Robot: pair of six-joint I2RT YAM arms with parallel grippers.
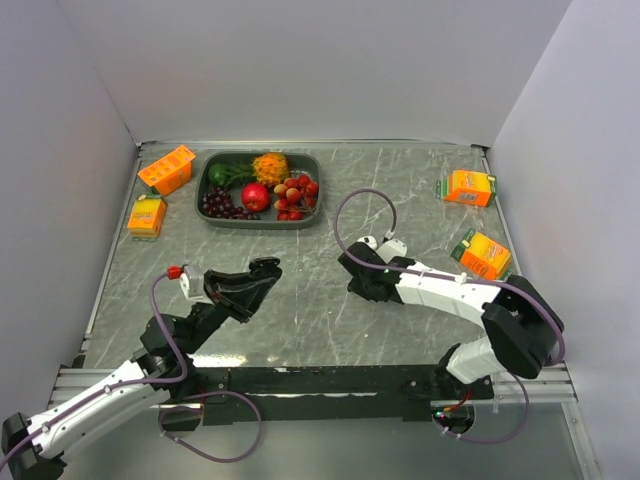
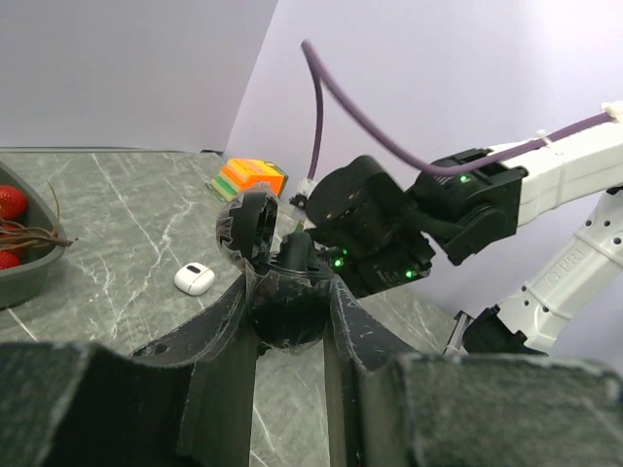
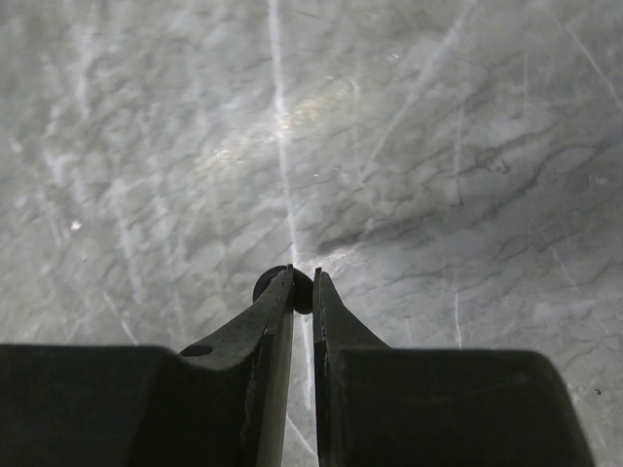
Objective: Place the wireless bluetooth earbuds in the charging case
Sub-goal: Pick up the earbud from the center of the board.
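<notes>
Holding the black charging case (image 2: 287, 306) tight in my left hand (image 1: 255, 278), I have its lid (image 2: 245, 229) flipped open. My right hand (image 3: 303, 292) is pinched shut on one tiny black earbud (image 3: 263, 286), close to the desk (image 1: 300, 320). So the earbud is picked up but not in the case yet; I think that part is left. I see no other earbuds. A small white case (image 2: 195, 279) lies near my right hand. Between my hands the desk is bare, so they have room to meet. The fruit tray (image 1: 205, 205) and orange boxes (image 1: 484, 254) sit farther out by the desk's edges.
</notes>
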